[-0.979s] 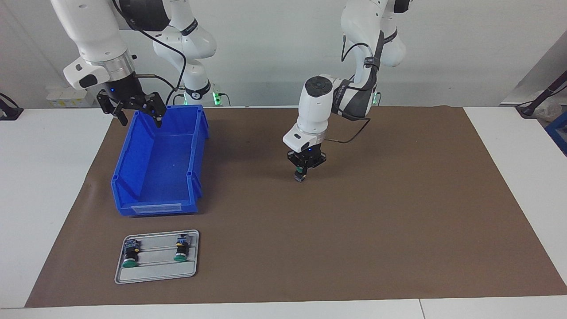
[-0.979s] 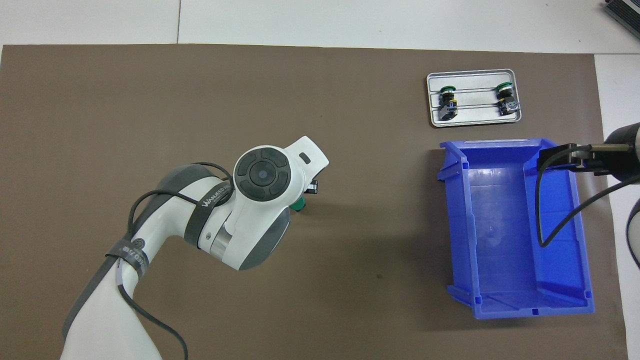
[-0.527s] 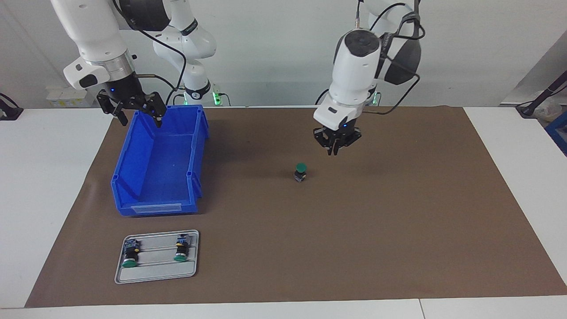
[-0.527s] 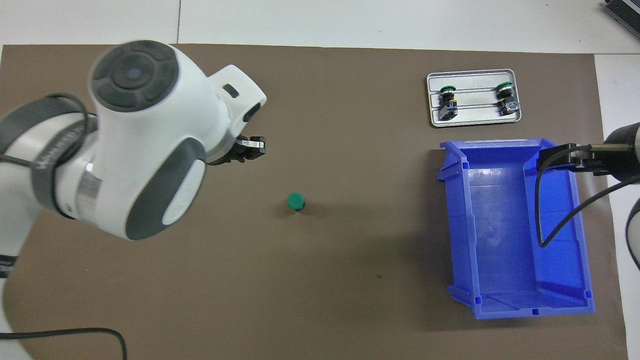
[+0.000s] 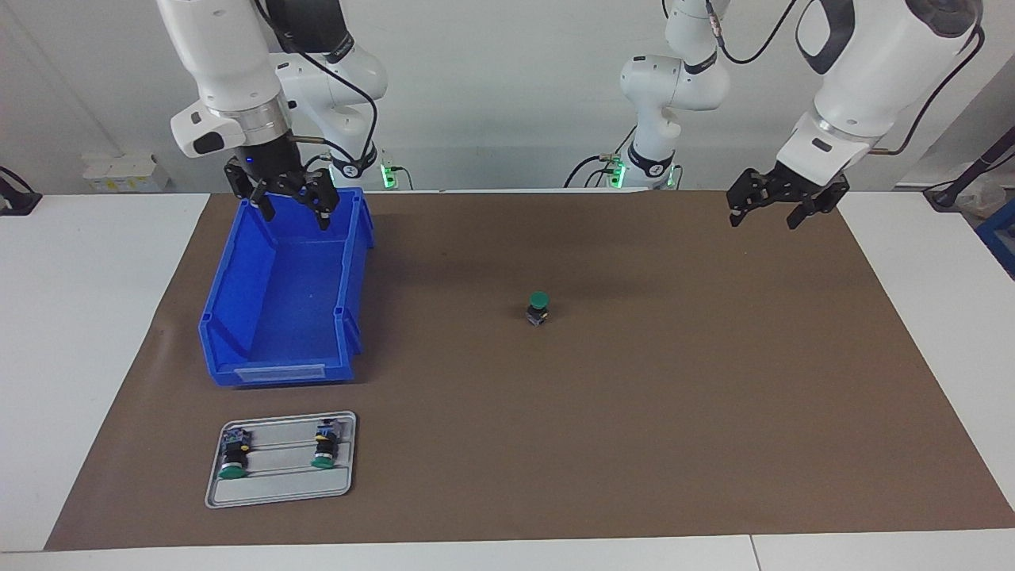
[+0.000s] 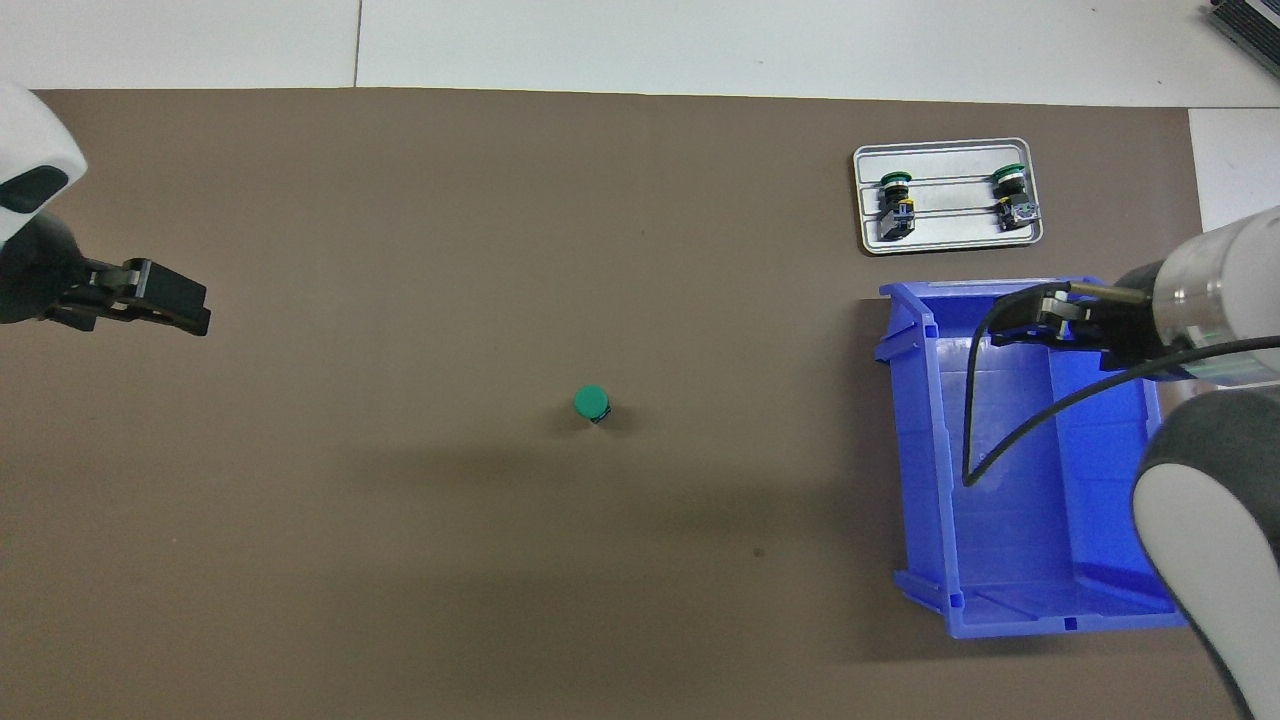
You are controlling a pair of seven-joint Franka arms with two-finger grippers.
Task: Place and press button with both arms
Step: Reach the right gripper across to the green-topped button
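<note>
One button (image 5: 538,304) stands upright on the brown mat (image 5: 674,396), green cap up, near the middle; it also shows in the overhead view (image 6: 591,402). Nothing touches it. My left gripper (image 5: 763,217) is open and empty, raised over the mat toward the left arm's end, well away from the button; it also shows in the overhead view (image 6: 175,308). My right gripper (image 5: 294,212) is open and empty, up over the tray's end of the blue bin (image 5: 281,373). Two more buttons (image 5: 232,458) (image 5: 323,450) lie on a grey tray (image 5: 279,492).
The blue bin (image 6: 915,450) holds nothing and stands toward the right arm's end. The grey tray (image 6: 950,236) lies farther from the robots than the bin. White table surface borders the mat.
My left gripper let go of the button, leaving it upright on the mat, then rose and swung off toward the left arm's end. My right gripper shifted slightly over the bin.
</note>
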